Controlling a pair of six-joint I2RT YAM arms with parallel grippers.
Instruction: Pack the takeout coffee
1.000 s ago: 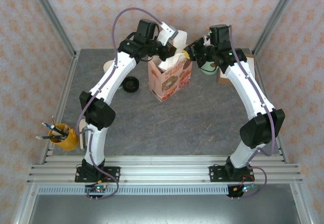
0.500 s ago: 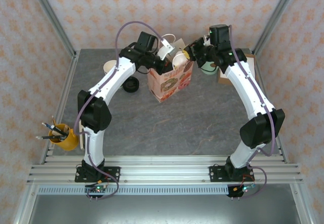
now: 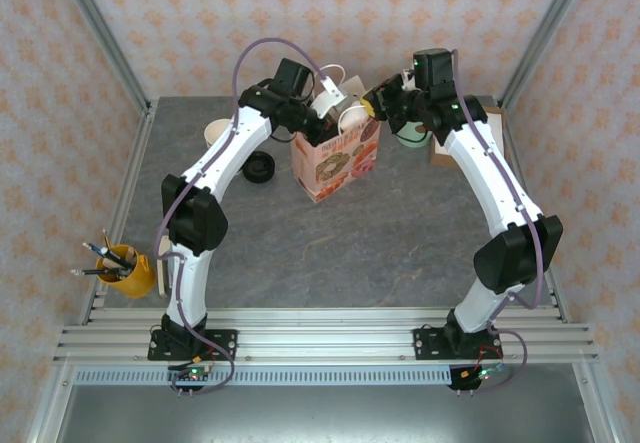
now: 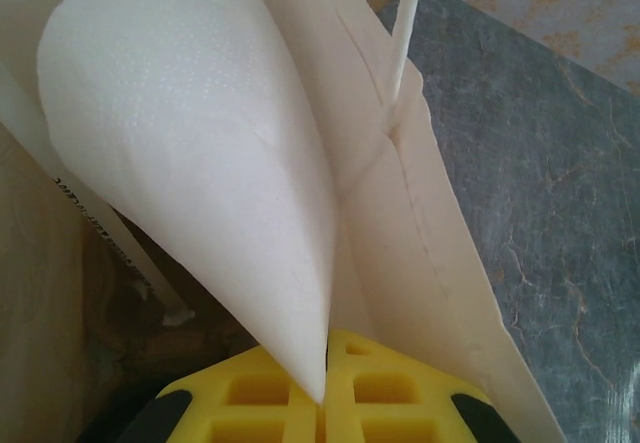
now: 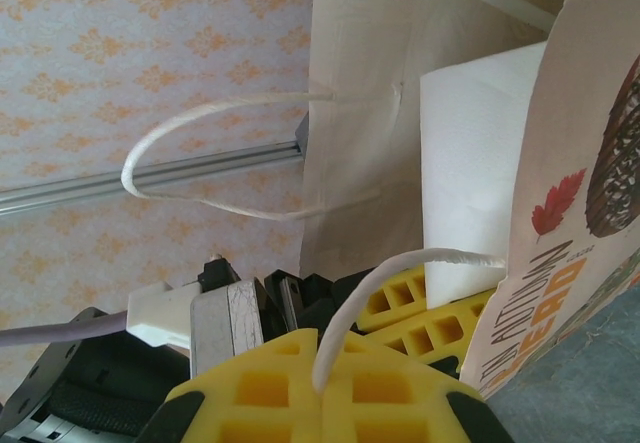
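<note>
Change noted: white napkin [image 4: 200, 143] lowered into the mouth of the paper bag [image 3: 338, 163].

The left claw [image 4: 322, 398], pads closed on the napkin's tip, had come down within the last second from above the bag to its mouth, so the napkin fanned out ahead of the claw between the bag walls. Across the mouth, the right claw [image 5: 318, 383] stayed pinched on the string handle [image 5: 370, 283], steadying the bag upright on the counter [image 3: 330, 253]. Just beyond the right claw sat a pale green vessel [image 3: 407, 139], half hidden by the arm. Could not tell if it was the takeout coffee, and the bag's depth was too dark to check. Judged: napkin ready for release, cup's packing unconfirmed.
</note>
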